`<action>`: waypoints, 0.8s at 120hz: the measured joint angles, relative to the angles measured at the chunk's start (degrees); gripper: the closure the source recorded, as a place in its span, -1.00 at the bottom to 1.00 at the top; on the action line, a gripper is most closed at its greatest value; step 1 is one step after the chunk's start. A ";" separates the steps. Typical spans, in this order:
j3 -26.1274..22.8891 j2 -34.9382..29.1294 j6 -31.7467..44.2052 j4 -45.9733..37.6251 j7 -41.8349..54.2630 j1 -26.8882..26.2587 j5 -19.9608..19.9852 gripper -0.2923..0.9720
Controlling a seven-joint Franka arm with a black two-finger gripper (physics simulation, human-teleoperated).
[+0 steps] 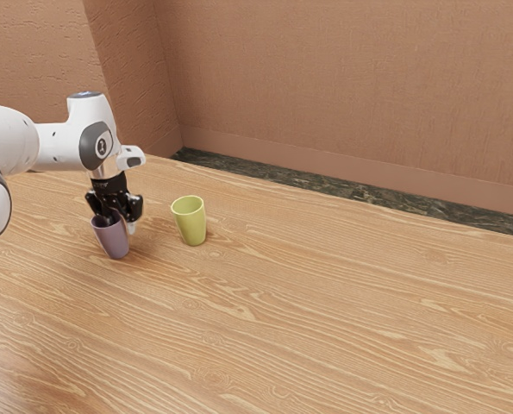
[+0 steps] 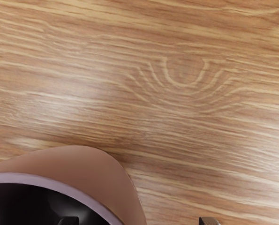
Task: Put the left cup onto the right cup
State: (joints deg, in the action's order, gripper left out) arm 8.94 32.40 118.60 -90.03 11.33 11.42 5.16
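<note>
Currently the end effector (image 1: 114, 217) sits at the rim of the purple cup (image 1: 112, 238), the left cup of the task. Its fingers are set fairly wide and appear to straddle the cup wall, one inside the mouth and one outside. In the wrist view, one fingertip (image 2: 68, 220) shows inside the dark interior and the other shows beyond the outer wall, neither visibly pressed against it. Judged from this, the cup is bracketed but not clamped.

The purple cup stands on the table (image 1: 325, 302) directly beneath the hand. Its long axis is close to vertical, its mouth points up and its narrower base is down.

The green cup (image 1: 189, 220), the right cup and the target, stands near the purple cup toward the exterior view's right, apart from it, with bare wood between them. It is also upright with its mouth open upward.

The coming move depends on this offset: once the wall is clamped, the purple cup must rise above the green rim, travel toward the exterior view's right and descend with the two vertical axes aligned. A rim-wall grip may let the cup tilt.
</note>
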 joint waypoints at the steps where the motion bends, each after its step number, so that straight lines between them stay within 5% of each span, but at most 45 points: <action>1: 0.00 0.00 0.01 0.00 0.01 0.00 0.00 0.23; 34: 0.02 -0.09 0.10 0.01 0.05 -0.08 -0.02 0.61; 96: 0.07 -2.11 -0.06 0.09 -0.87 -0.42 -0.31 0.70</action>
State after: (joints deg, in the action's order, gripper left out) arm 9.02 30.29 118.55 -89.94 10.46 11.00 4.85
